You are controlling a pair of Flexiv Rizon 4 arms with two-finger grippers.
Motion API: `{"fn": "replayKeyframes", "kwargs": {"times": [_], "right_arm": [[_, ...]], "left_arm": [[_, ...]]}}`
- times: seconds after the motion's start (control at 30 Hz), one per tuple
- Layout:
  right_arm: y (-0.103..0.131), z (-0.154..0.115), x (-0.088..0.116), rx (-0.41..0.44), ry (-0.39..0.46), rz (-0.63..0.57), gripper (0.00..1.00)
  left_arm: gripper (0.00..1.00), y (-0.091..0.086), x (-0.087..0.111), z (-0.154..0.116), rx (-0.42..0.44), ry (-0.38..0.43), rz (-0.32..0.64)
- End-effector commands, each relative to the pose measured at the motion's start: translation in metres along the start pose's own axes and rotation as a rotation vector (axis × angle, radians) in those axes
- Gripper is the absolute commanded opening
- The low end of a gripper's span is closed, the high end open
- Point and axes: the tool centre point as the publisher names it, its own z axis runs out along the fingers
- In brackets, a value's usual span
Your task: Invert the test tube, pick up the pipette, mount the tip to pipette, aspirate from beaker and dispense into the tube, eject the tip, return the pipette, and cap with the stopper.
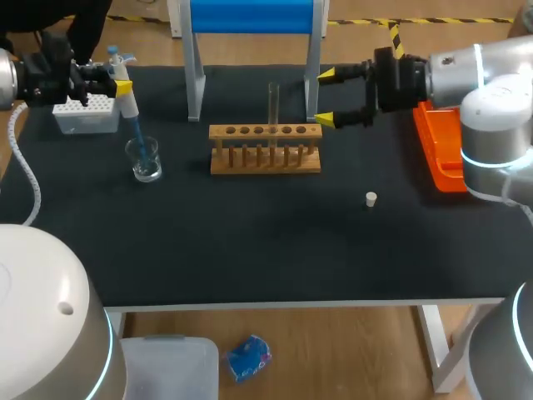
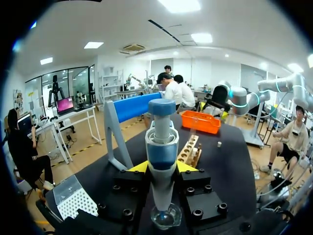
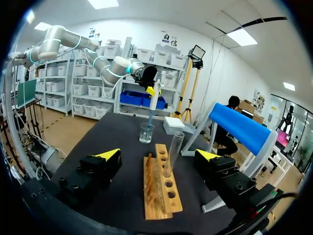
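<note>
One level left hand (image 2: 162, 167) holds the pipette (image 2: 162, 139) upright in beaker (image 1: 146, 160)

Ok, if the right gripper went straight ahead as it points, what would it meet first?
Probably the test tube, upright in the wooden rack, straight ahead of the right gripper and its open fingers; if it travels low, the rack's end first.

Orange tray (image 1: 435, 154), blue-topped grey frame (image 1: 254, 15) at back

Illumination is bright and even, arriving from overhead. The matte black table (image 1: 250, 250) returns no glare, and shadows on it are barely visible. Small highlights sit on the glass of the beaker (image 1: 146, 160) and the test tube (image 3: 173, 152).
</note>
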Motion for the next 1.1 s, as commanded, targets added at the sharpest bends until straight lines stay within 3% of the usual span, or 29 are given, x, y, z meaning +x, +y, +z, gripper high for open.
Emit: {"fn": "replayKeyframes", "kwargs": {"times": [0.03,1.1], "right_arm": [[-0.0011,0.0068,-0.0022,-0.001,0.001,0.001,1.0],[0.0002,0.0057,-0.0036,-0.011,-0.023,0.02,1.0]], "left_arm": [[0.0,-0.0001,0.0009,-0.0006,0.001,-0.002,0.001],[0.0,-0.0001,0.0009,-0.0006,0.001,-0.002,0.001]]}}
